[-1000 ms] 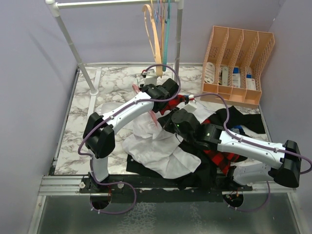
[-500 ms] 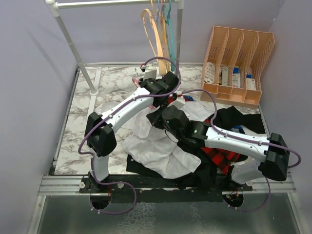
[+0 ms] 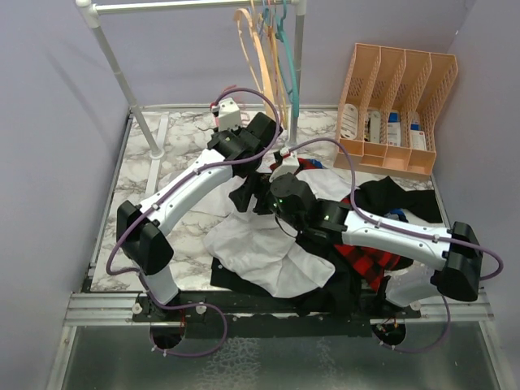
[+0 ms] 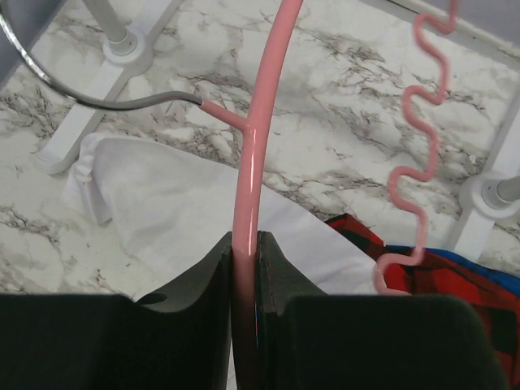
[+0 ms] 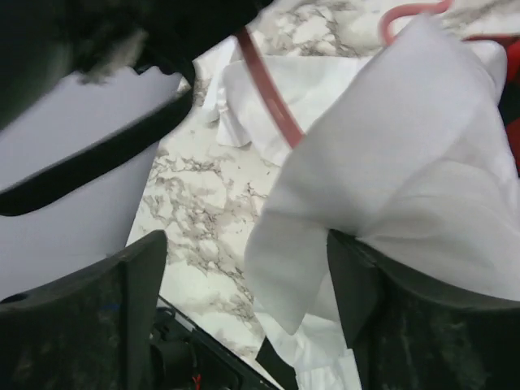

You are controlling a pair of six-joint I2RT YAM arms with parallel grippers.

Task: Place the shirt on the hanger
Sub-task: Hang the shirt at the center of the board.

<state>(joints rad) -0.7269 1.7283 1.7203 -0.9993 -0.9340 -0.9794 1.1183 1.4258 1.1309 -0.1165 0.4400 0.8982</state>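
We are clamping the left jaws shut on the smooth pink bar of the hanger [image 4: 258,122], which is rising from the bottom centre of the left wrist view past its top edge, above the marble table [image 4: 341,130]. The shirt [image 3: 268,252] is lying crumpled at the centre of the overhead view, with white cloth also showing beneath the hanger. The right jaws are standing wide, white fabric draping against one finger [image 5: 390,325]. A plaid garment [image 3: 366,256] is lying to the lower right.

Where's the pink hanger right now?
In the left wrist view, the pink hanger runs up the centre, clamped in the left pincer, above the white shirt lying on the marble table.
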